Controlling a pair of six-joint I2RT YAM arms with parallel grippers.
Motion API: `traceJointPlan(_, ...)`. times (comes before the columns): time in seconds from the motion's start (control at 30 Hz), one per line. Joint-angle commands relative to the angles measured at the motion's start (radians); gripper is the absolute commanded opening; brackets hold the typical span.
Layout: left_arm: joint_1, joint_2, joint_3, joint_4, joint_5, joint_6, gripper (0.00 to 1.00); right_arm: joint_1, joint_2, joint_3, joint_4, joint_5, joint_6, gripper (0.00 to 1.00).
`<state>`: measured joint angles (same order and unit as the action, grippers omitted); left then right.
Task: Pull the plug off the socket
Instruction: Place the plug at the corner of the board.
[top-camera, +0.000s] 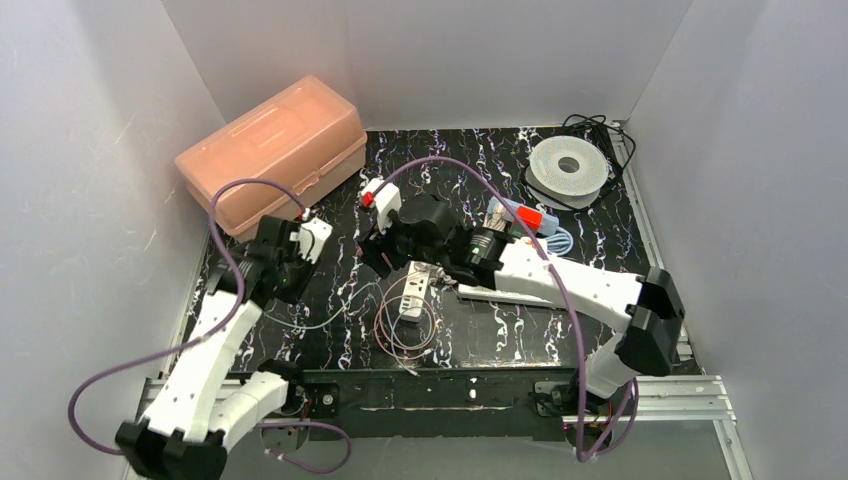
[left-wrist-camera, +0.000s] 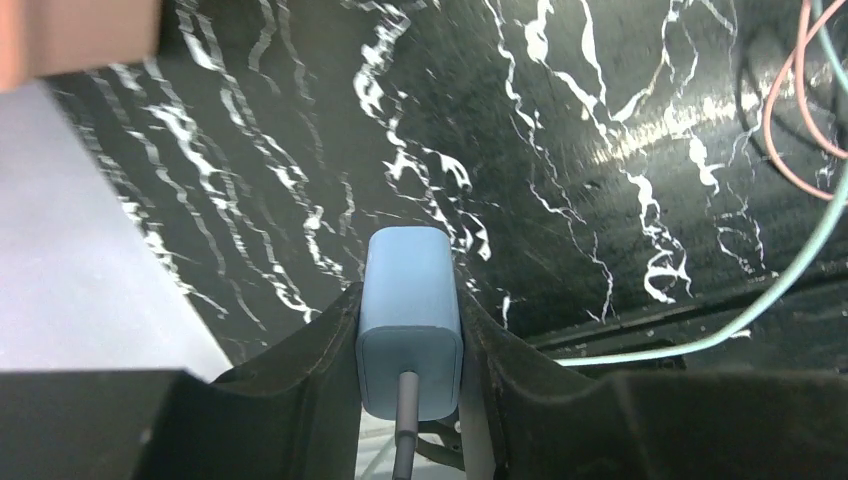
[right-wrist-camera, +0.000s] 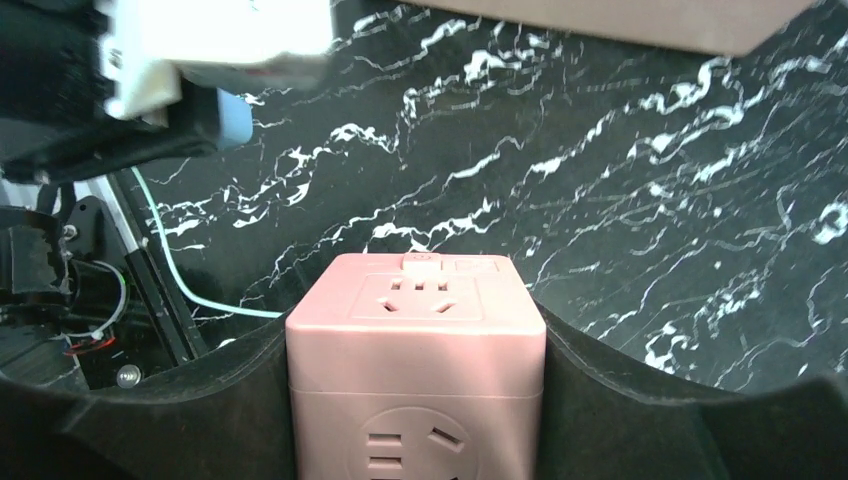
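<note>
1. The left fingers (left-wrist-camera: 300, 390) stand narrow, clamped on both flanks of the small pale-blue rectangular plastic plug (left-wrist-camera: 410, 320). Its grey cable (left-wrist-camera: 405, 440) runs back between them.
2. The right fingers (right-wrist-camera: 640, 400) stand wider, gripping the pink cube-shaped plastic socket block (right-wrist-camera: 415, 360) by two opposite sides, above the black, white-veined tabletop (right-wrist-camera: 600, 150).
3. From the right wrist we see two socket faces, both bare. The plug sits ahead and to the left of the right fingers, apart from the block, so we judge the separation made.
4. To finish well, we would set the block and the plug down apart and let go of both. We would also watch that the thin pale-green cable (left-wrist-camera: 700, 340) beside the left fingers does not snag.
</note>
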<state>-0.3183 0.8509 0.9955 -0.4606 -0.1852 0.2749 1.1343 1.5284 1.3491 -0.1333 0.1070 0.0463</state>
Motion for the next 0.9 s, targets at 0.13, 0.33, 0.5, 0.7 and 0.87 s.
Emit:
traceJointPlan(0.13,0.058,0.277,-0.022,-0.062,0.296,0.101,0.01,-0.071,0.016,0.146,-0.194,0.091,0.169,0.01)
traceJointPlan(0.33,0.058,0.490,-0.029,-0.119,0.305,0.170,0.23,-0.235,-0.103,0.188,-0.543,0.271,0.418,0.01)
traceJointPlan(0.5,0.058,0.558,-0.019,-0.121,0.352,0.177,0.67,-0.508,-0.306,0.056,-0.753,0.325,0.666,0.01)
traceJointPlan(0.7,0.058,0.575,0.043,-0.173,0.422,0.176,0.98,-0.851,-0.489,-0.133,-0.874,0.282,0.768,0.01)
traceJointPlan(0.87,0.060,0.568,0.173,-0.301,0.524,0.187,0.98,-1.151,-0.438,-0.250,-0.902,0.160,0.783,0.01)
